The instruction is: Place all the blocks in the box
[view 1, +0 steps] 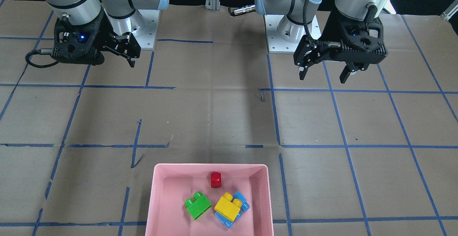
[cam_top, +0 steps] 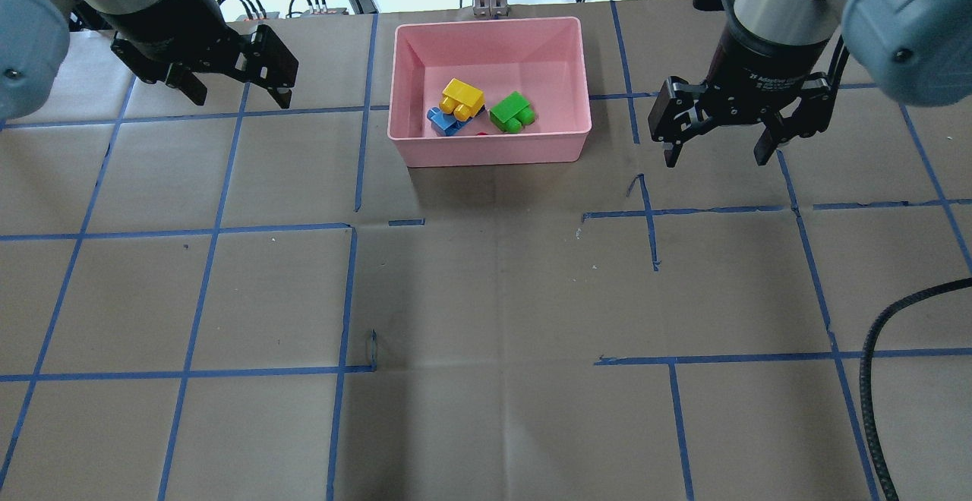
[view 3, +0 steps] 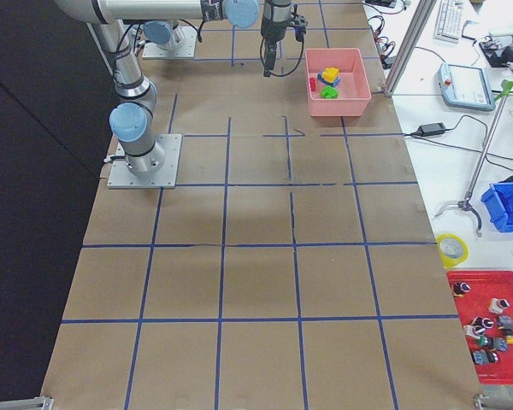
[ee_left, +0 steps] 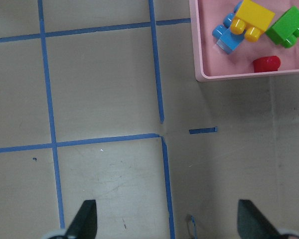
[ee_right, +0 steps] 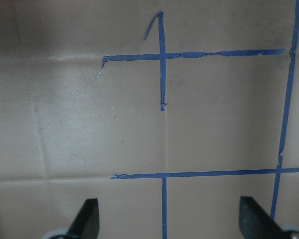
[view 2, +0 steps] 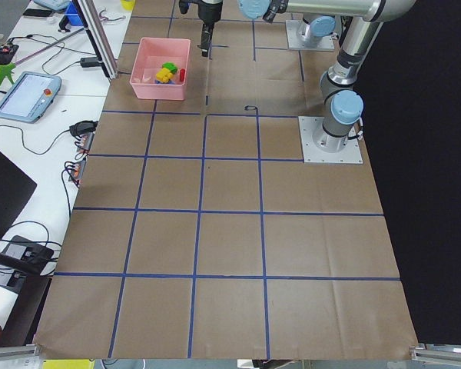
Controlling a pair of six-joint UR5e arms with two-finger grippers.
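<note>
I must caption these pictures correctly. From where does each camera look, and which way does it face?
Overhead: behind the robot, looking forward and down on the table; left gripper, right gripper.
Front-facing: opposite side, facing the robot; both grippers.
Exterior left: table's left end, looking along it; left arm near.
Exterior right: right end; right arm near.
Left wrist: looking down; fingertips.
Right wrist: same; fingertips.
Overhead and left wrist share the box.
</note>
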